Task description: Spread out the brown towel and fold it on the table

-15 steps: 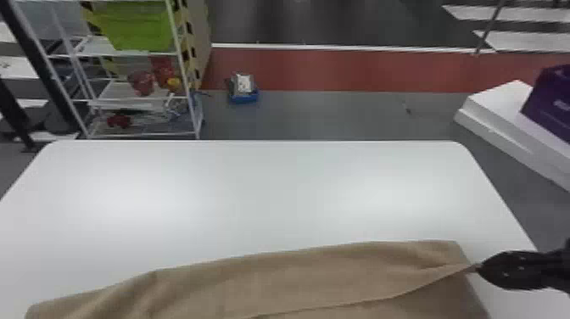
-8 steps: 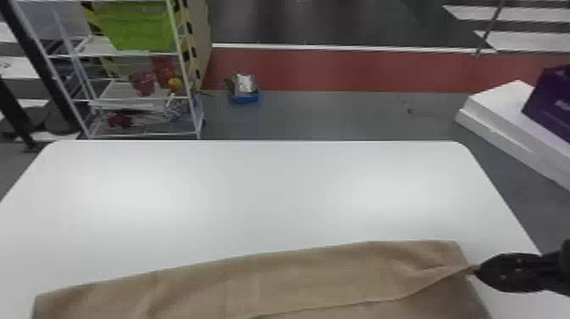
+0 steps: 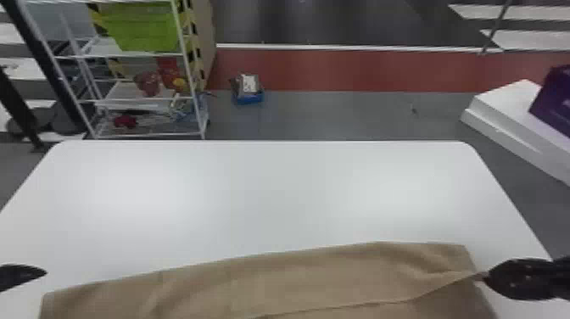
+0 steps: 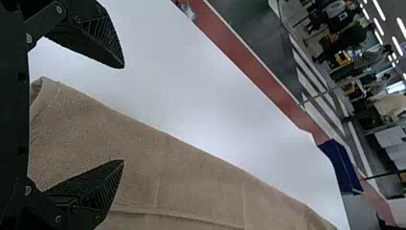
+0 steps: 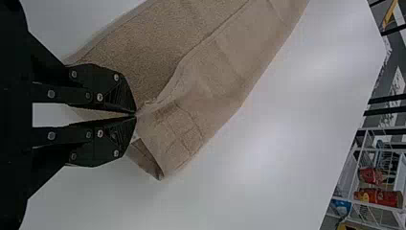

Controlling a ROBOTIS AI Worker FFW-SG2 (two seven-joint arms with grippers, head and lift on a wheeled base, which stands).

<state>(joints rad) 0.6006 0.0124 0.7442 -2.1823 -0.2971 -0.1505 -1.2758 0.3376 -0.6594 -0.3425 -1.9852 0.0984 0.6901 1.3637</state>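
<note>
The brown towel [image 3: 314,275] lies in a long band across the near part of the surface [image 3: 275,191], a loose edge running along it. At its right end the right gripper [image 5: 136,114] has its jaws closed on a bit of that edge, probably to anchor the cloth. The left gripper [image 4: 123,114] holds nothing, its jaws wide apart near the other end, presumably so they can take a matching grip for folding. The cloth looks plain.

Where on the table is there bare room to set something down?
The table is bare beyond the towel, out to the far edge. Crowded: the near part, where the towel lies, the right gripper pinches it and the left gripper hangs open.
</note>
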